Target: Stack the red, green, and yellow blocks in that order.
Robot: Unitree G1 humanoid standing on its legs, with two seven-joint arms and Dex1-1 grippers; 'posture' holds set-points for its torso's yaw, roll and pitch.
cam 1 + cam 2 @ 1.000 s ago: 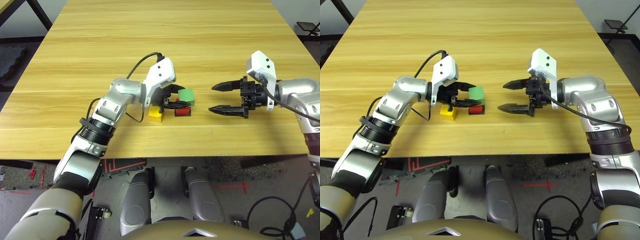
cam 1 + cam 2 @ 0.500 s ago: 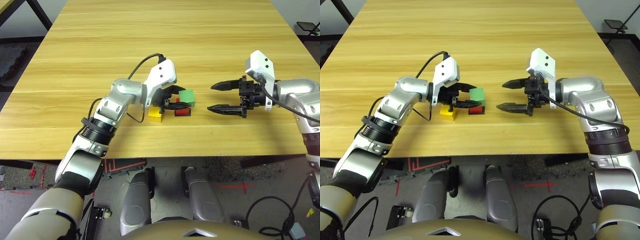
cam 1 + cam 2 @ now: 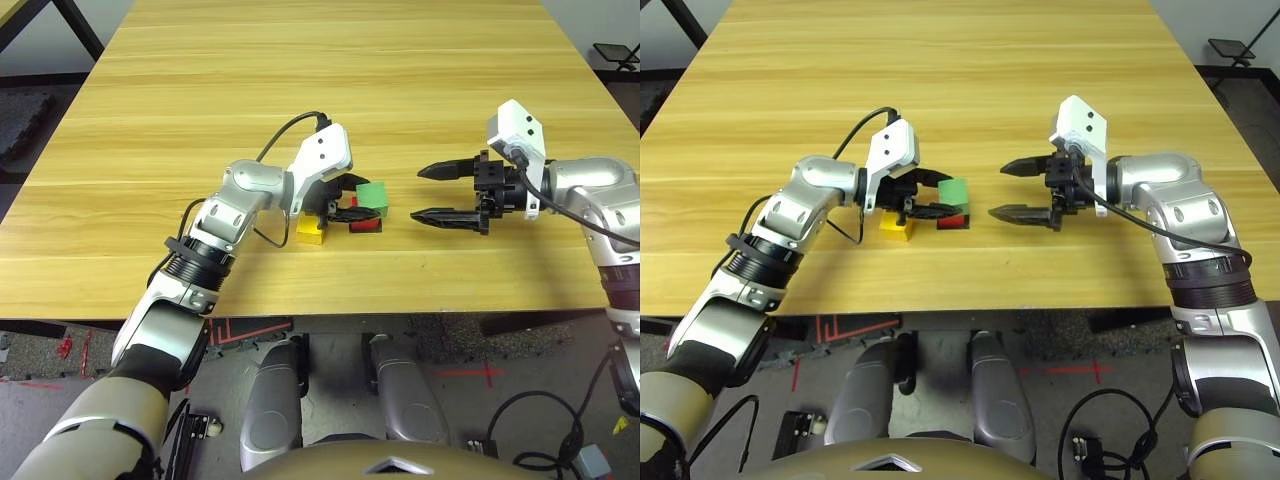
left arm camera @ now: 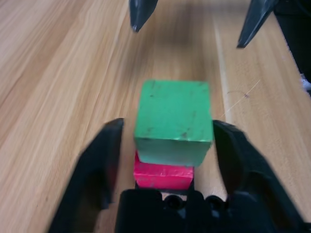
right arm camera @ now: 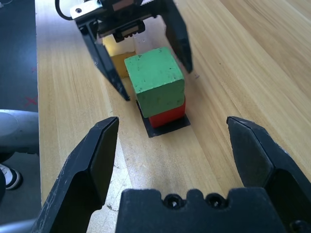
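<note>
Around the green block (image 4: 173, 121) the left gripper (image 4: 167, 160) stood open, a finger (image 4: 102, 165) on either side with a gap to each face. Green block sat on the red block (image 5: 167, 115), slightly askew, red on a black patch (image 5: 165, 128) on the table (image 3: 300, 80). Yellow block (image 3: 311, 229) lay just beside the red block, toward the left arm. Right gripper (image 3: 432, 192) hung near the green block on its other side, jaws wide, holding nothing.
</note>
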